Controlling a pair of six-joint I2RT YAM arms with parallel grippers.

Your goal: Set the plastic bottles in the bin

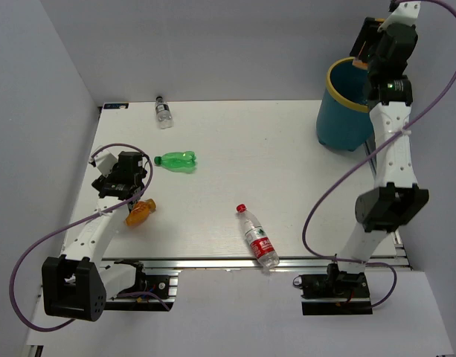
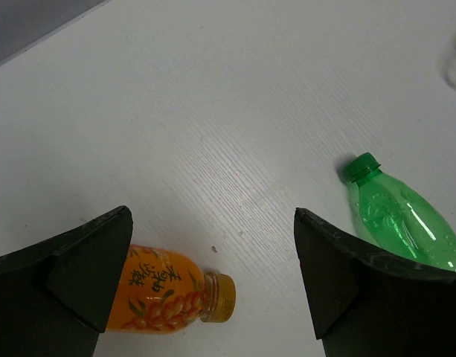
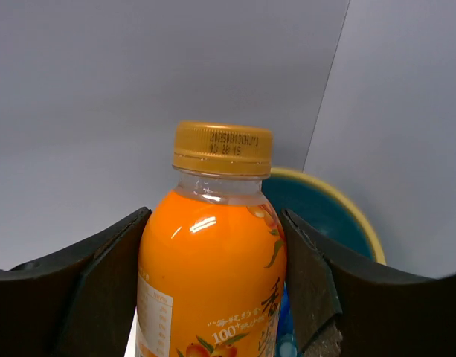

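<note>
My right gripper (image 1: 367,56) is shut on an orange bottle (image 3: 213,275) with a gold cap and holds it upright above the teal bin (image 1: 345,108) with the yellow rim (image 3: 347,208). Something blue (image 3: 285,327) shows inside the bin. My left gripper (image 1: 127,178) is open and empty above the table. In the left wrist view a second orange bottle (image 2: 164,291) lies on its side by the left finger, and a green bottle (image 2: 402,219) lies by the right finger. A red-capped, red-labelled bottle (image 1: 257,236) lies near the front edge. A clear dark-capped bottle (image 1: 163,111) lies at the back.
Grey walls close in the table on the left and at the back. The bin stands at the back right corner, next to the right arm. A metal rail (image 1: 213,262) runs along the front edge.
</note>
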